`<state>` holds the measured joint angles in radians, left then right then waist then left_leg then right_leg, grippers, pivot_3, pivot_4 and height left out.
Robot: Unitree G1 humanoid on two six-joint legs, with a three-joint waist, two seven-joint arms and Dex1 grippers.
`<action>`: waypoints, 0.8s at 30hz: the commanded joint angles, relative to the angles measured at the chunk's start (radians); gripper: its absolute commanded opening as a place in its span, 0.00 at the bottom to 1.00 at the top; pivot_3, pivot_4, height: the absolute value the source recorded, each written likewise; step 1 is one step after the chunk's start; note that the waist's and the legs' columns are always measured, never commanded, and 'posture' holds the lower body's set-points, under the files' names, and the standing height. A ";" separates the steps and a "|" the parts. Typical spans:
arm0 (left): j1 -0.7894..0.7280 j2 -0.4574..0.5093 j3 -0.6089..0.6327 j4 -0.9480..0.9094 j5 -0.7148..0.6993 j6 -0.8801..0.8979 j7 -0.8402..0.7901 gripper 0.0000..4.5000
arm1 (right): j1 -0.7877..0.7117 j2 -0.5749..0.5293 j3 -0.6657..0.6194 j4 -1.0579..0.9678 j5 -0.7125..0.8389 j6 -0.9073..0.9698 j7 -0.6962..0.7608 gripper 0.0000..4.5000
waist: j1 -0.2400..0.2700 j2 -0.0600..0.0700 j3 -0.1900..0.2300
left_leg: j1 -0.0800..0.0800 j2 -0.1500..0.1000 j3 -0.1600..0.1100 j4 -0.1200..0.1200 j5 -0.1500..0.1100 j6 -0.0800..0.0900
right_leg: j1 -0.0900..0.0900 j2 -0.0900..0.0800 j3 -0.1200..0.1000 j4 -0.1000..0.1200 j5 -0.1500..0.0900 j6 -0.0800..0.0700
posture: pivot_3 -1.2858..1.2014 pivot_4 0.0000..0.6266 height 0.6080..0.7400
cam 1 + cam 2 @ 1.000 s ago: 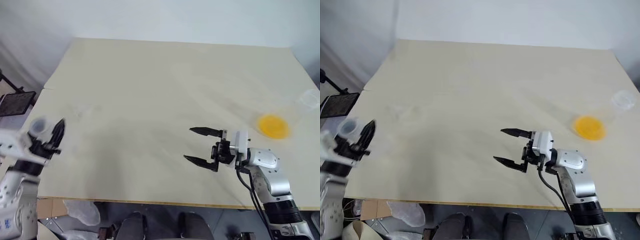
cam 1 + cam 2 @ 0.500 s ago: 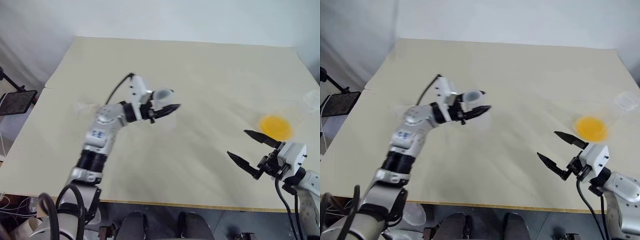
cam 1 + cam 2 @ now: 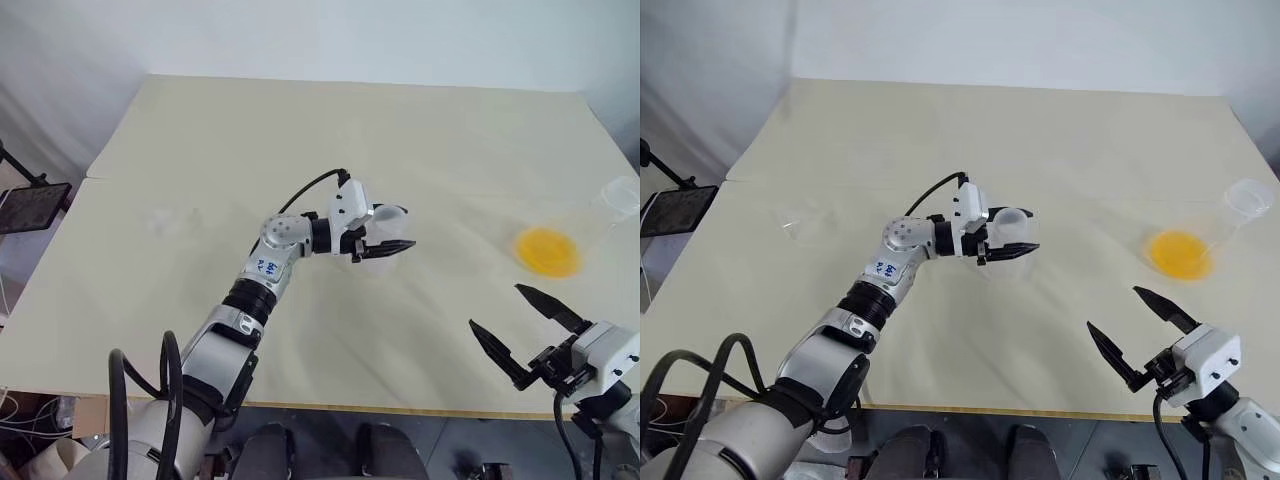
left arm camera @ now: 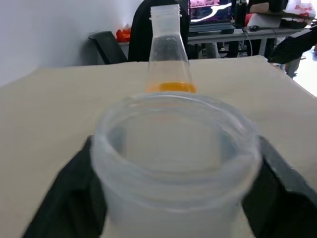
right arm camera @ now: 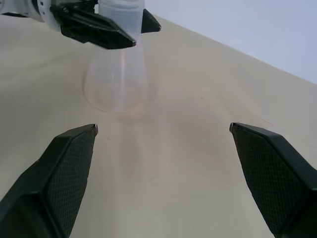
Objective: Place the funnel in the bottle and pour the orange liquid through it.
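Observation:
The small clear bottle stands upright mid-table. My left gripper reaches in level from the left and is opening around the bottle's neck, one black finger on each side of the rim. The funnel is a faint clear shape lying far left on the table. The orange liquid sits in the bottom of a large clear conical flask at the right edge, and it also shows behind the bottle. My right gripper hangs open and empty near the front right, pointing towards the bottle.
The pale tabletop stretches wide behind the bottle. A dark flat device on a stand sits off the table's left edge. The table's front edge runs close under my right gripper.
My left arm swung from the table's left edge to the middle, carrying the bottle, which now rests on the table. My right gripper drew back to the front right, still open.

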<state>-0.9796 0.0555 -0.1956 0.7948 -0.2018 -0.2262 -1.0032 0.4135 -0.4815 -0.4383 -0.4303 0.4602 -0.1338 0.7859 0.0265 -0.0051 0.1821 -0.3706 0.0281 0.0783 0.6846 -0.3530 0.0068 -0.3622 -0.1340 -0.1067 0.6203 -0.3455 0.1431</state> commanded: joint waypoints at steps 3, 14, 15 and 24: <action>-0.013 -0.013 0.042 -0.035 -0.013 0.011 -0.015 0.99 | -0.029 -0.005 0.012 -0.026 0.006 -0.006 -0.017 1.00 | 0.000 0.000 0.000 | 0.000 0.000 0.000 0.000 0.000 0.000 | 0.000 0.000 0.000 0.000 0.000 0.000 | 0.52 0.24 1.00; -0.001 0.025 0.070 -0.064 -0.003 0.050 -0.032 0.99 | -0.112 -0.014 0.060 0.025 0.004 0.002 -0.006 1.00 | 0.001 0.000 0.000 | 0.000 0.000 -0.001 0.000 0.000 0.000 | 0.000 0.000 0.000 0.001 0.000 0.000 | 0.52 0.24 1.00; 0.001 0.028 0.073 -0.065 -0.003 0.055 -0.028 0.99 | -0.117 -0.014 0.062 0.028 0.004 0.001 -0.006 1.00 | 0.001 0.000 0.000 | 0.000 0.000 -0.001 0.000 0.000 0.000 | 0.000 0.000 -0.001 0.001 0.000 0.000 | 0.52 0.24 1.00; 0.012 0.069 0.168 -0.074 -0.057 0.056 -0.005 0.99 | -0.131 -0.005 0.086 0.037 -0.002 -0.008 -0.012 1.00 | -0.001 0.000 0.000 | 0.000 0.000 -0.001 0.001 0.000 0.000 | 0.000 0.000 -0.001 0.001 0.000 0.000 | 0.52 0.24 1.00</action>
<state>-0.9675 0.1145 -0.0584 0.7606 -0.2257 -0.1636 -1.0057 0.2829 -0.4918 -0.3531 -0.3844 0.4515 -0.1277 0.7792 0.0252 -0.0050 0.1821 -0.3705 0.0284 0.0772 0.6853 -0.3529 0.0069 -0.3621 -0.1341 -0.1074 0.6218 -0.3455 0.1431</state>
